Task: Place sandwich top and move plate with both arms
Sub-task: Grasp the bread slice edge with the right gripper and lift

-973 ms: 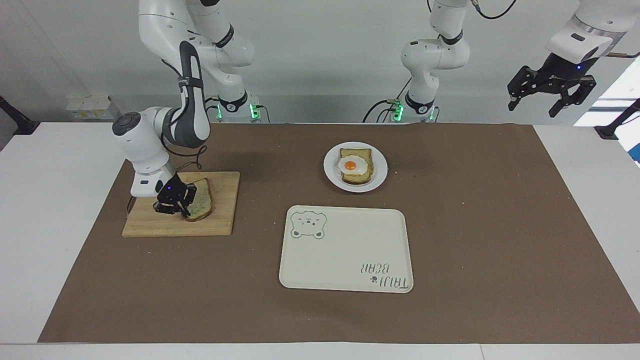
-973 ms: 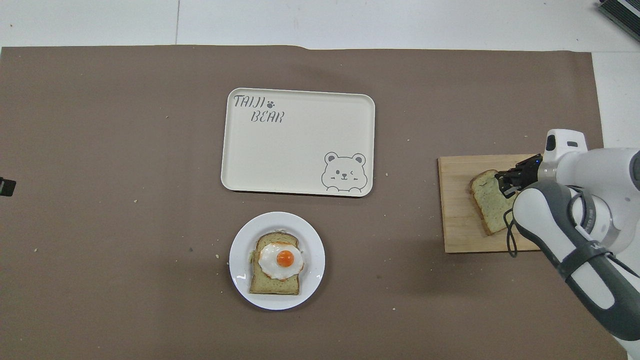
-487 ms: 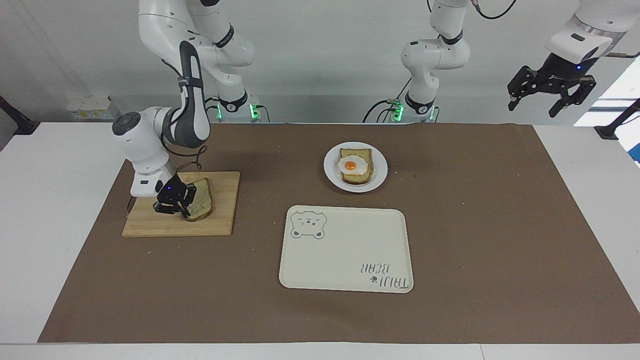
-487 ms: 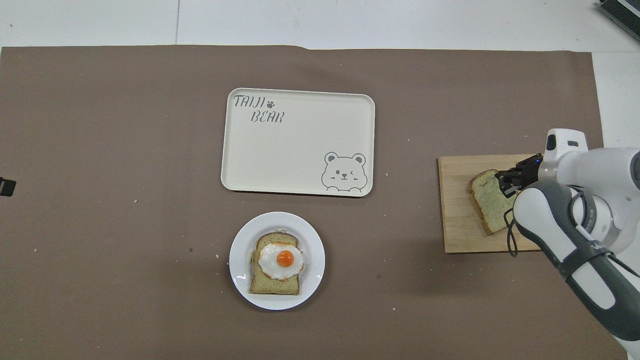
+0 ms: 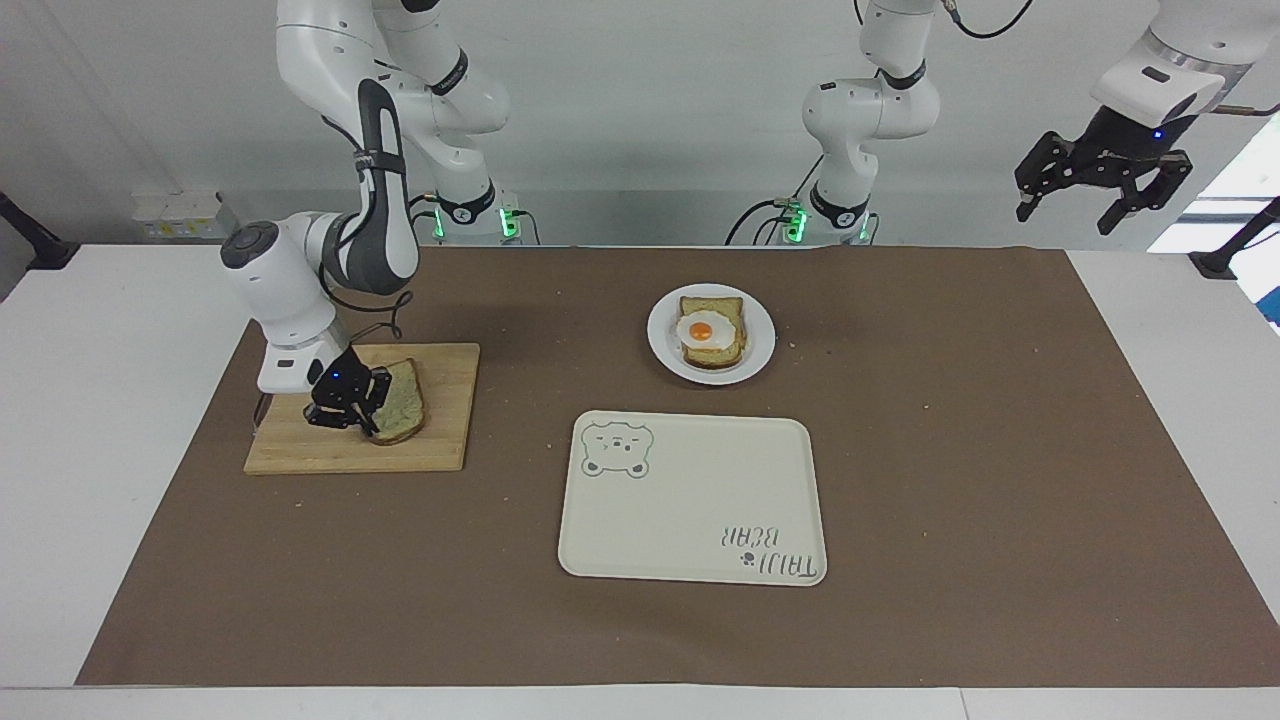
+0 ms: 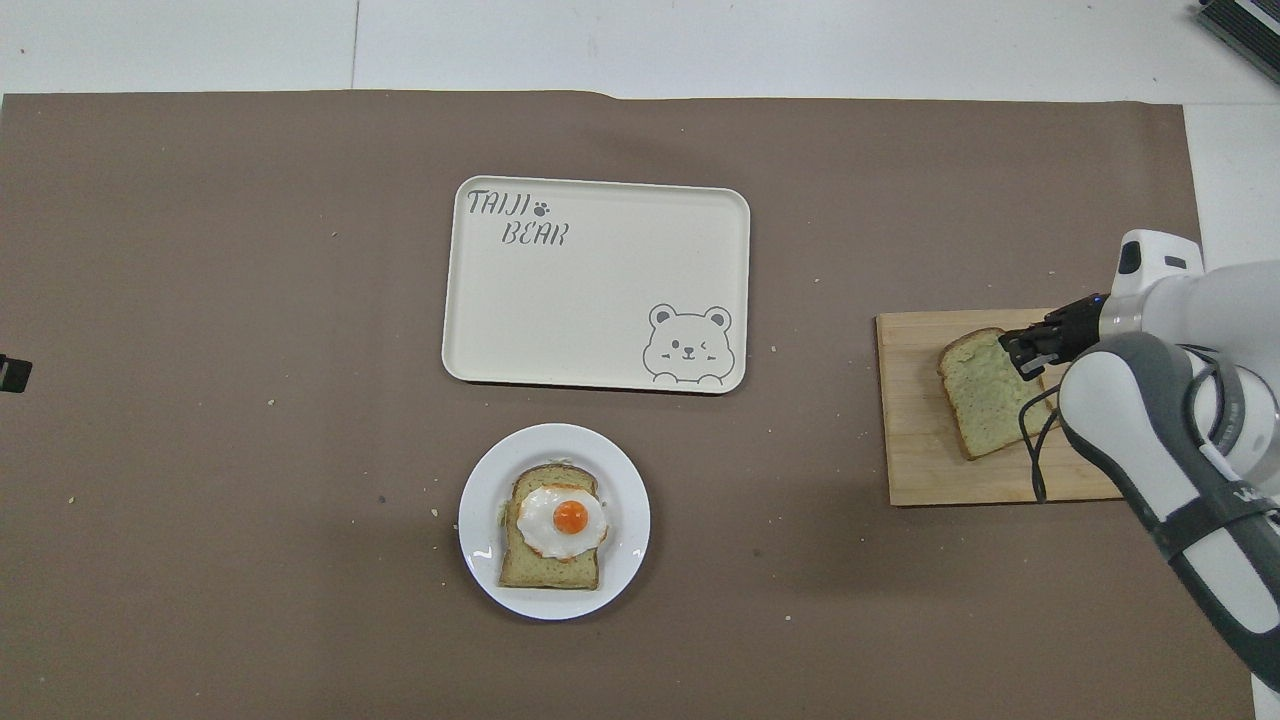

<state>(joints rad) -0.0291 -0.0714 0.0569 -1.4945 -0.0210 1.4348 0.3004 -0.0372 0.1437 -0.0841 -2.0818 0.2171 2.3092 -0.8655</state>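
While its forearm comes down steeply from a bent elbow, the right gripper (image 5: 352,412) is low over the wooden cutting board (image 5: 440,440), and its fingertips are pressed together on the edge of the sandwich top (image 5: 400,405). In the overhead view the same gripper (image 6: 1022,352) pinches the slice (image 6: 985,390) at about its 2 o'clock corner. The slice looks a little tilted, with the pinched edge higher; whether the low edge touches the board, one cannot tell. The wrist of this arm is turned so that the fingers point almost straight down.

From the board, going outward toward the left arm's end, the plate (image 5: 760,345) stands on the brown paper mat (image 5: 1000,450), well apart from the board. On it lies a toast with a fried egg (image 5: 711,331). In the overhead view the cream tray with the bear print (image 6: 600,300) lies at 12 o'clock from the plate (image 6: 620,480), just beside it and farther from the robots.

The left gripper (image 5: 1098,195) hangs high in the air over the left arm's end of the table, near the mat's corner, with its fingers spread wide and nothing between them. This arm waits.
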